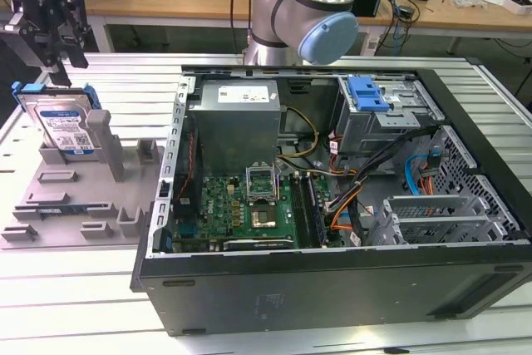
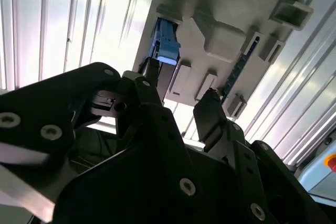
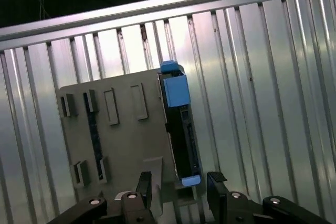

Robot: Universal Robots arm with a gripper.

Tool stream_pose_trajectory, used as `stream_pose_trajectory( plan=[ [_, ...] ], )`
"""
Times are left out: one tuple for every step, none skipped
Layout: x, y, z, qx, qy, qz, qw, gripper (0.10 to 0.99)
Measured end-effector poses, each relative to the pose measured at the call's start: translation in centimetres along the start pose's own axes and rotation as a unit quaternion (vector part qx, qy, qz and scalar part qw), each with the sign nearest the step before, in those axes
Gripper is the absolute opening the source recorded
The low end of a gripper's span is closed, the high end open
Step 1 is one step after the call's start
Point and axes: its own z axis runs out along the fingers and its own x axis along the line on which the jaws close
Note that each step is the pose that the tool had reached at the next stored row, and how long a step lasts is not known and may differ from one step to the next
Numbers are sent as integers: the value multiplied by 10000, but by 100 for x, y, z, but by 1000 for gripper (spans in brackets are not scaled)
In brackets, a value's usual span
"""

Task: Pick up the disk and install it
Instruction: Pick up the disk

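Silver metal disk [image 1: 62, 124], matt plastic tray [image 1: 75, 199]

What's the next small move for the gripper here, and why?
Probably a short descent toward the hard drive. In the exterior view the gripper hangs just above it, apart from it, while the hard drive leans in the grey fixture. In the first wrist view the fingers are open and lie either side of the drive's end, so they look lined up; nothing is gripped yet.
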Motion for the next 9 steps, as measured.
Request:
stream_pose_trajectory(
  plan=[
    [0, 0, 0, 0, 1, -1, 10000, 541],
    [0, 0, 0, 0, 4, -2, 10000, 541],
    [-2, 0, 2, 1, 3, -10, 10000, 541],
    [-6, 1, 6, 2, 4, -42, 10000, 541],
    [-10, 2, 11, 11, 3, -125, 9999, 541],
    [-12, 2, 15, 24, 3, -202, 9998, 541],
    [-14, 2, 23, 45, 0, -318, 9995, 541],
    [-20, 3, 34, 72, -3, -439, 9990, 541],
    [-37, 6, 44, 95, -6, -520, 9986, 541]
  ],
)
